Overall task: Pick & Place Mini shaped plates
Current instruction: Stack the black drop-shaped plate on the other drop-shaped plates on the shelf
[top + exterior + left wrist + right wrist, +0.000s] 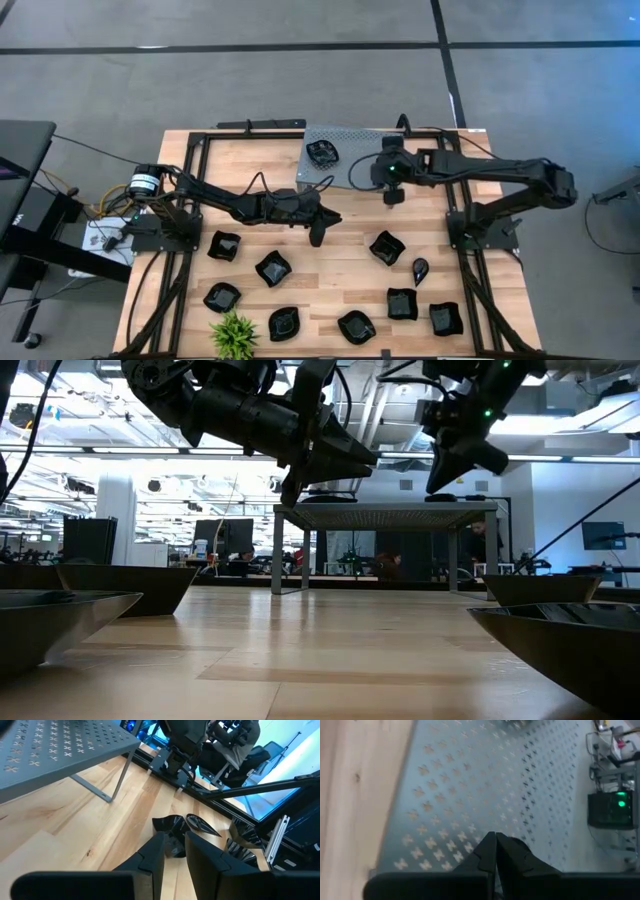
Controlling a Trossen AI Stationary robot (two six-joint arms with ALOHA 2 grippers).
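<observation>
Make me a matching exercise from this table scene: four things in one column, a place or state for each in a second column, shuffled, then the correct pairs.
Things:
1. right gripper
2. left gripper
3. green plant
4. plate on the shelf

Places or states:
A. at the table's near edge, beside the black plates
B. shut and empty, above the grey perforated shelf
C. resting on top of the shelf, left of the right gripper in the high view
D. fingers slightly apart, empty, above the middle of the table

Pairs: 1-B, 2-D, 3-A, 4-C
</observation>
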